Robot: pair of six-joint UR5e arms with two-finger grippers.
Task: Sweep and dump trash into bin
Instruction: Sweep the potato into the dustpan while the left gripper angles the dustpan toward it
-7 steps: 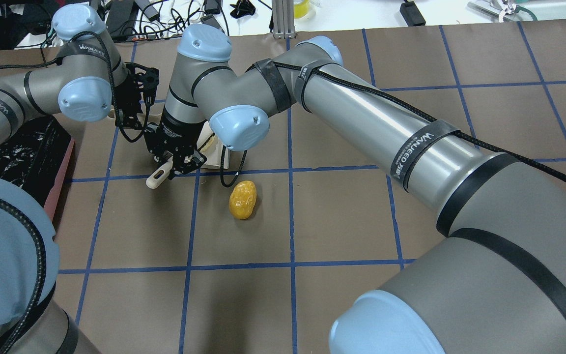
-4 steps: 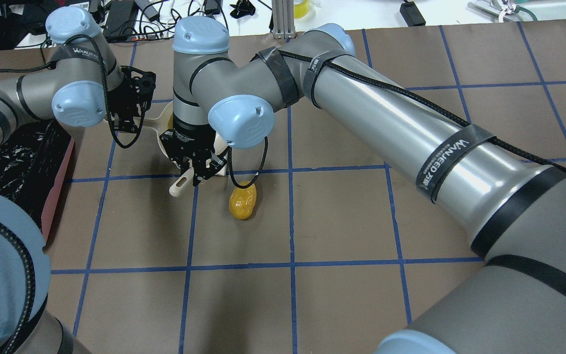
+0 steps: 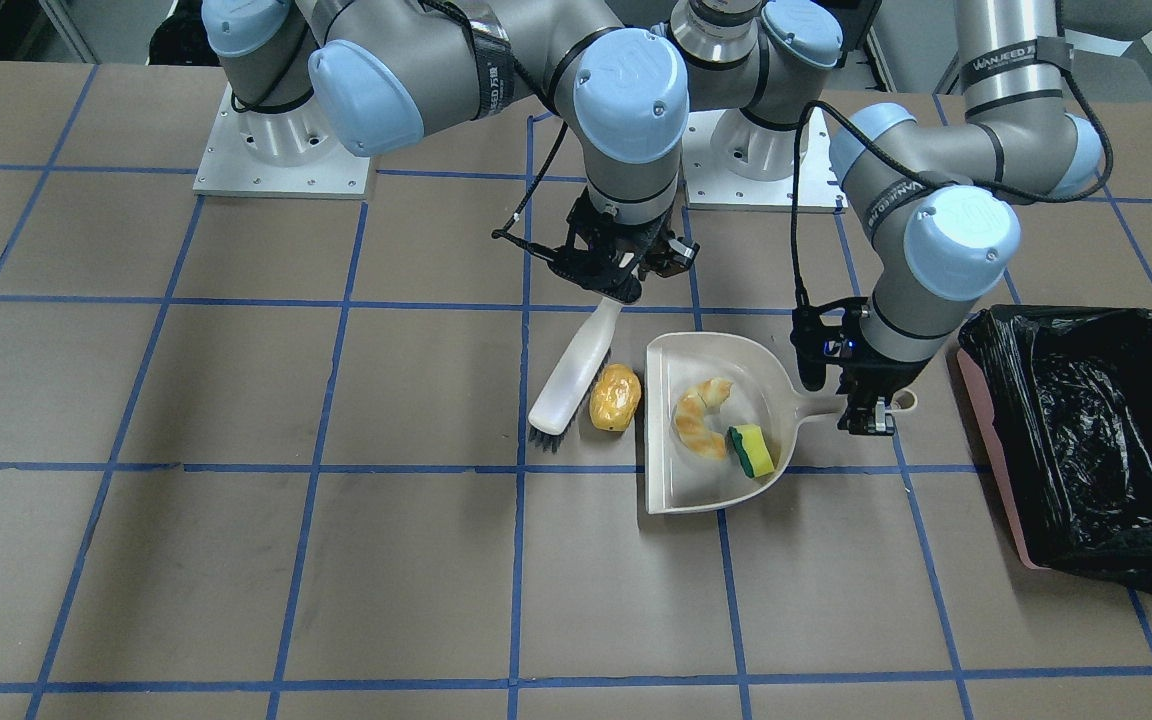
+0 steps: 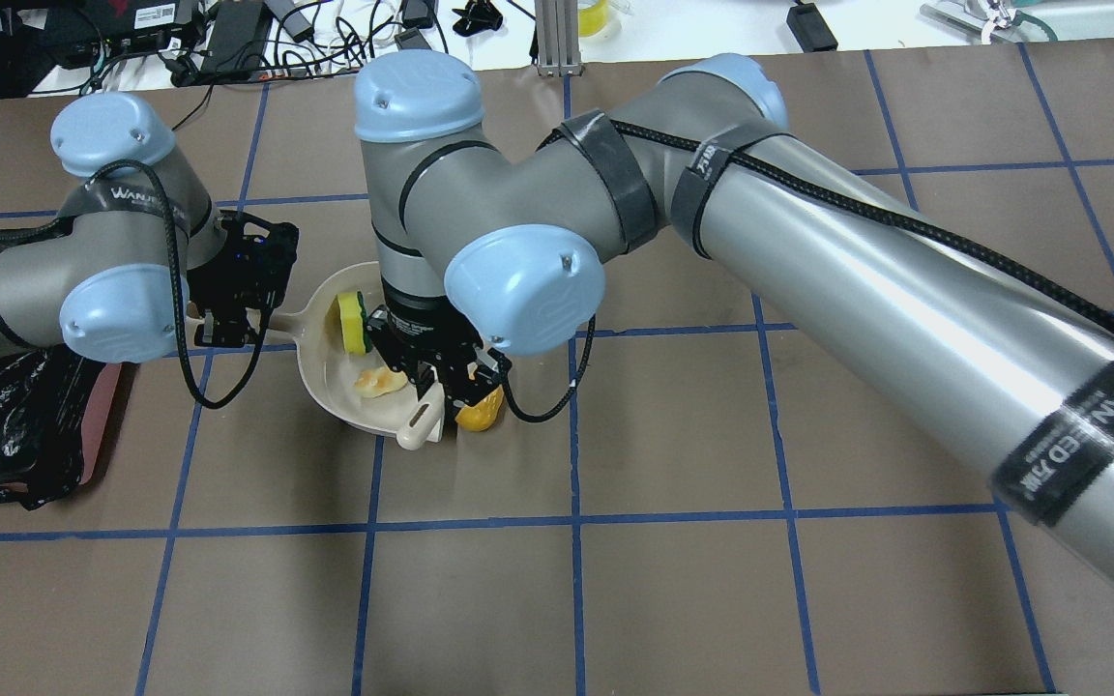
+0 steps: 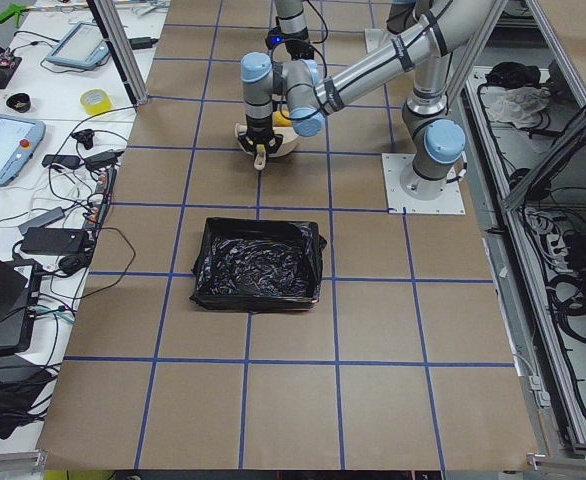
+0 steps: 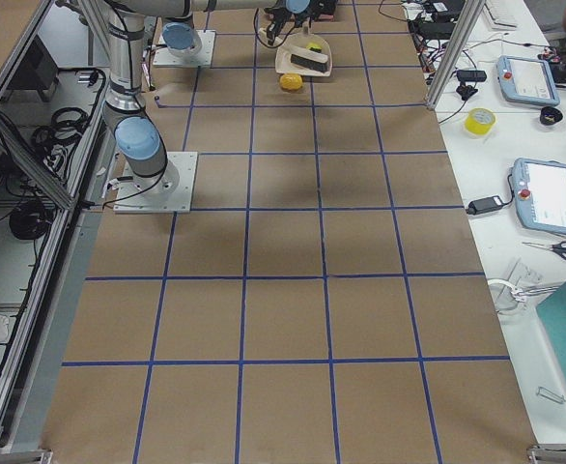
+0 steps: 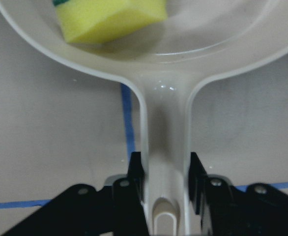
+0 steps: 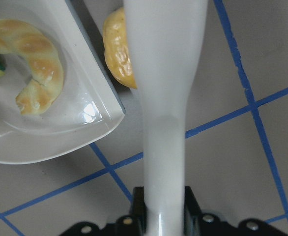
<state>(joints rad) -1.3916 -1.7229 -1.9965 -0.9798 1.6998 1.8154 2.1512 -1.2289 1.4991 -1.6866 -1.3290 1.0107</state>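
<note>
Exterior front-facing view: the right gripper (image 3: 619, 285) is clamped on the brush (image 3: 571, 375) handle. The potato-like lump (image 3: 615, 397) lies on the tabletop (image 3: 236, 500) between the bristles and the dustpan (image 3: 676, 485) lip. The left gripper (image 3: 871, 418) pinches the dustpan's handle; the croissant piece (image 3: 701, 418) and the sponge (image 3: 752, 450) lie inside. The rounded lump may roll sideways past the lip, or ride over it. The bin (image 3: 1066, 440) waits well apart, on the robot's left.

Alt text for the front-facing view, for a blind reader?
The right gripper holds a white brush, bristles beside a potato just outside a white dustpan. The left gripper holds the dustpan handle; a croissant and sponge lie inside. A black-lined bin stands nearby.
</note>
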